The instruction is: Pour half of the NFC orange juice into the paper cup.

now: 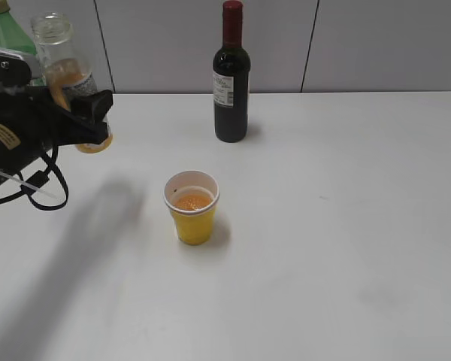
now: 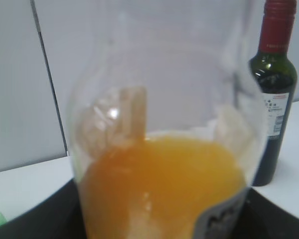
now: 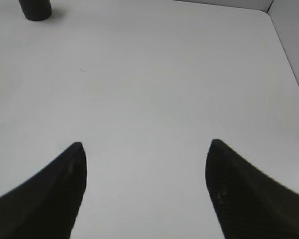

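Observation:
My left gripper (image 1: 90, 120) is shut on the NFC orange juice bottle (image 1: 68, 75) and holds it nearly upright above the table at the far left. The bottle is uncapped and about half full; it fills the left wrist view (image 2: 159, 189). The yellow paper cup (image 1: 192, 207) stands in the middle of the table, to the right of and nearer than the bottle, with orange juice inside. My right gripper (image 3: 145, 149) is open and empty over bare table; it does not show in the exterior view.
A dark wine bottle (image 1: 231, 75) with a red cap stands at the back centre, also in the left wrist view (image 2: 274, 89); its base shows in the right wrist view (image 3: 35, 9). A green bottle (image 1: 7, 30) stands behind the left gripper. The white table (image 1: 346, 226) meets a grey wall.

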You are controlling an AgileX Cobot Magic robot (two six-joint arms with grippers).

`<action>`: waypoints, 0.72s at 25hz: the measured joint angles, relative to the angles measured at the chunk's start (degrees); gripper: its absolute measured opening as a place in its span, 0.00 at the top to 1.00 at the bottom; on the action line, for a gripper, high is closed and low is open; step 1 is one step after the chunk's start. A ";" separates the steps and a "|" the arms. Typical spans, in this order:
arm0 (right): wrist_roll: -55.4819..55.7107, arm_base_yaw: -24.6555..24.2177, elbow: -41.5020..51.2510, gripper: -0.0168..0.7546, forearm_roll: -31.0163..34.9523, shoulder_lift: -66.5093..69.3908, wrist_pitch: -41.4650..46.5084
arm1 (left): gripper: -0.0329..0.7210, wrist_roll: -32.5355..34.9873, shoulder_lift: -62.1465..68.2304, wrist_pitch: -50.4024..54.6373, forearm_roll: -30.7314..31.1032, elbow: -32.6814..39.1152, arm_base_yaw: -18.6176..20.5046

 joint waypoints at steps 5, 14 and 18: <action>0.00 0.00 0.00 0.25 0.00 0.00 0.00 | 0.33 -2.93 2.61 -2.02 2.37 -0.06 2.17; 0.00 0.00 0.00 0.25 0.00 0.00 0.00 | 0.33 -3.32 12.39 -2.45 3.73 -8.82 2.38; 0.00 0.00 0.00 0.25 0.00 0.00 0.00 | 0.33 -3.30 16.94 -2.39 3.73 -13.18 2.38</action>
